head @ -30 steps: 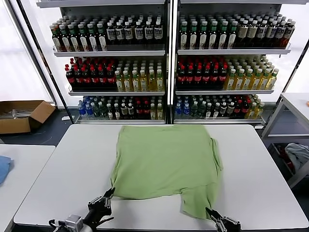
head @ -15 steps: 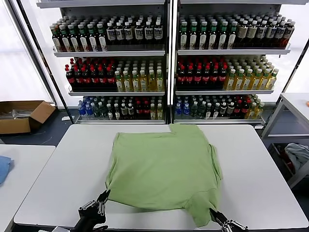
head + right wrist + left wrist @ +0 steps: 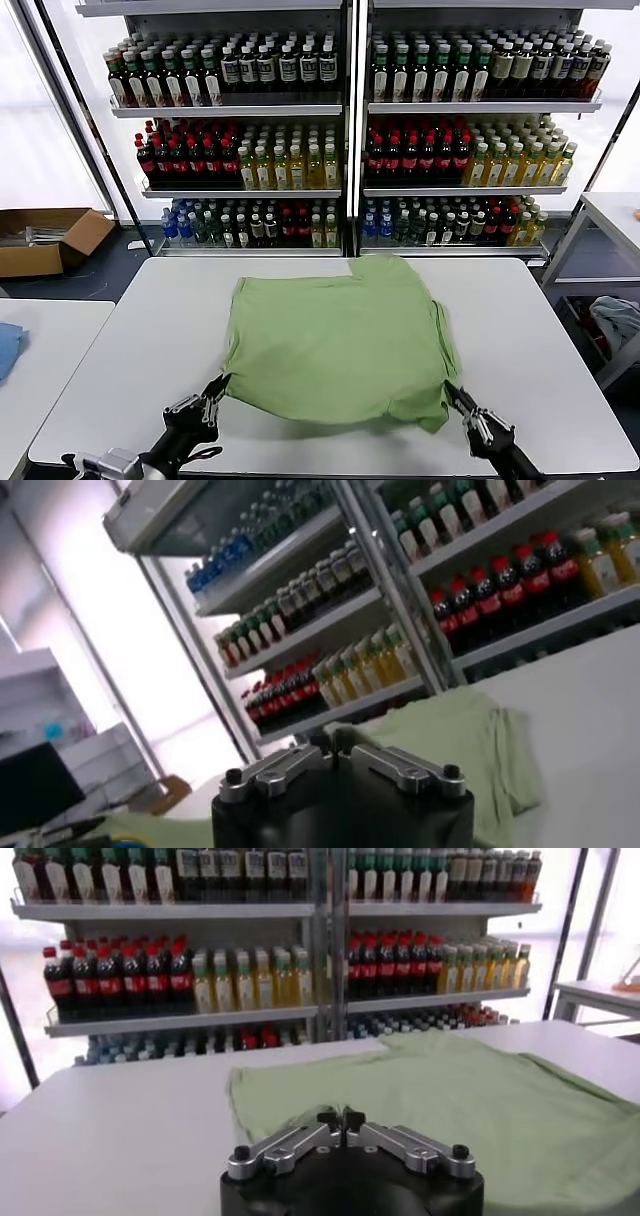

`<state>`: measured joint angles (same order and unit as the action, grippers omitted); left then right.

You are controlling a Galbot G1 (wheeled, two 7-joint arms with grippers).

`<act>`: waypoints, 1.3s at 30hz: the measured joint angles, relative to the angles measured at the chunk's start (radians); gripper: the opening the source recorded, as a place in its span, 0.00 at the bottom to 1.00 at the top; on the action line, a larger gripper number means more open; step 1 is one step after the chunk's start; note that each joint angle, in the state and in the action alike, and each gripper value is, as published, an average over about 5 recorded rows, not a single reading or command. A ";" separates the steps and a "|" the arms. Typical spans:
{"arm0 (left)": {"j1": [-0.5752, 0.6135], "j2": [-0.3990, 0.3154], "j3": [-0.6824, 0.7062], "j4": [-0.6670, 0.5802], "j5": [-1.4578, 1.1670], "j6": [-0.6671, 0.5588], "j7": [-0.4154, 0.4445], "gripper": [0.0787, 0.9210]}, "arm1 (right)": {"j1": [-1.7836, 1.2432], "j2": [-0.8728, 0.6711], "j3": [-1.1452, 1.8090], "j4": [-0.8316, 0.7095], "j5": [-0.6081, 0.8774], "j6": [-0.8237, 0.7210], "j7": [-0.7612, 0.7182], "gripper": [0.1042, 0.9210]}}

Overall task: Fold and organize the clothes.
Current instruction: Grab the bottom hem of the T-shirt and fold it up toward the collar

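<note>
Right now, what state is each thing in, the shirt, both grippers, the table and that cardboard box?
green shirt: on the table with its near edge held up, partly folded, print not visible
left gripper: shut, at the shirt's near left corner
right gripper: shut, at the shirt's near right corner
white table: bearing the shirt
cardboard box: flaps open, on the floor

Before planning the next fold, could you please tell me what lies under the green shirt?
The green shirt, its near edge held up by both grippers, lies on the white table, whose bare top shows all around it. Anything between cloth and table is covered, and the shirt's underside cannot be seen.
</note>
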<state>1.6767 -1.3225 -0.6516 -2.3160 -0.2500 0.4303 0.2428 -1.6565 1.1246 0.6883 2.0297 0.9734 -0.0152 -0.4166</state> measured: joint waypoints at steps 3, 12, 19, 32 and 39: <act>-0.052 0.004 0.005 0.042 -0.025 0.011 0.010 0.01 | 0.067 -0.002 -0.016 -0.042 0.005 -0.013 0.006 0.00; -0.215 -0.012 0.016 0.191 -0.070 0.024 0.027 0.01 | 0.247 -0.018 -0.080 -0.182 -0.016 -0.035 0.029 0.00; -0.330 -0.023 0.006 0.307 -0.078 0.030 0.026 0.01 | 0.360 -0.022 -0.146 -0.281 -0.070 -0.053 0.046 0.00; -0.415 -0.042 -0.002 0.442 -0.038 0.029 0.026 0.31 | 0.446 -0.012 -0.211 -0.359 -0.208 -0.074 0.088 0.39; -0.393 -0.042 -0.017 0.444 -0.034 0.017 0.017 0.55 | 0.442 -0.032 -0.181 -0.357 -0.241 -0.074 0.135 0.62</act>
<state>1.2837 -1.3642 -0.6685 -1.8719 -0.2836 0.4476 0.2593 -1.2145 1.0926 0.5077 1.6730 0.7328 -0.0890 -0.2818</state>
